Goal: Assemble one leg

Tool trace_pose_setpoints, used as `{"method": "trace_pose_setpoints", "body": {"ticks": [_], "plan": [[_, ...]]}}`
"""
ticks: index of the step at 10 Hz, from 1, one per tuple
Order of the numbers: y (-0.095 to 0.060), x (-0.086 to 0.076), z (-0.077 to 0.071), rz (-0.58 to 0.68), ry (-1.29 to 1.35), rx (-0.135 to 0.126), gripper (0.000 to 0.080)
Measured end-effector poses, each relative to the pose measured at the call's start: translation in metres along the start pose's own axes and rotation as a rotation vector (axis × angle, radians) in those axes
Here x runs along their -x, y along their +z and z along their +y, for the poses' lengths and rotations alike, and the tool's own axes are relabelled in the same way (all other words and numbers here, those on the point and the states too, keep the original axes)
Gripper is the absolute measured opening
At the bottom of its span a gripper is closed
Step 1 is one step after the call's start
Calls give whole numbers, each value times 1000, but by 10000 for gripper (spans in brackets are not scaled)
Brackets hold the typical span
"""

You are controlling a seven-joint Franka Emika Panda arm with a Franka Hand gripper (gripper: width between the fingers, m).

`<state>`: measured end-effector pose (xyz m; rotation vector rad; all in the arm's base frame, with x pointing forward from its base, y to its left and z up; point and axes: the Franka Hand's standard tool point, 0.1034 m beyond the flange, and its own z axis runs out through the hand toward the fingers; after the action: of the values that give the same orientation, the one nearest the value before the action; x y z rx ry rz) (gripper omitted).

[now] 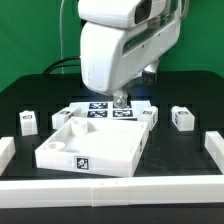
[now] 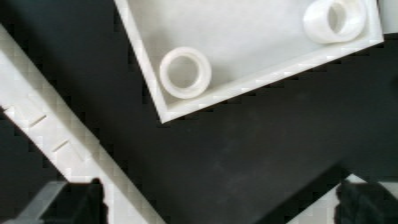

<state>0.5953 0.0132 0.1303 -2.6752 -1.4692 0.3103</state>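
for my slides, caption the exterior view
End effector hangs to the right of the white square piece; a leg stands loose on the table.

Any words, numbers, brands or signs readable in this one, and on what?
No readable words, numbers or brands in either view.
Only black-and-white square tags, patterns without letters: on the marker board, the tray-like piece front wall, a leg at the exterior view's left and a leg at its right.

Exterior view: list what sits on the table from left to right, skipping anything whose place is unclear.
left leg → tray → right leg
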Motion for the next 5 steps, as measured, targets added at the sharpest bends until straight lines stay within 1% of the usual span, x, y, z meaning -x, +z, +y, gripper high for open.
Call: {"method": "trace_pose_setpoints", "body": {"ticks": [5], "plan": [[0,0,0,0,0,-1,650]]}}
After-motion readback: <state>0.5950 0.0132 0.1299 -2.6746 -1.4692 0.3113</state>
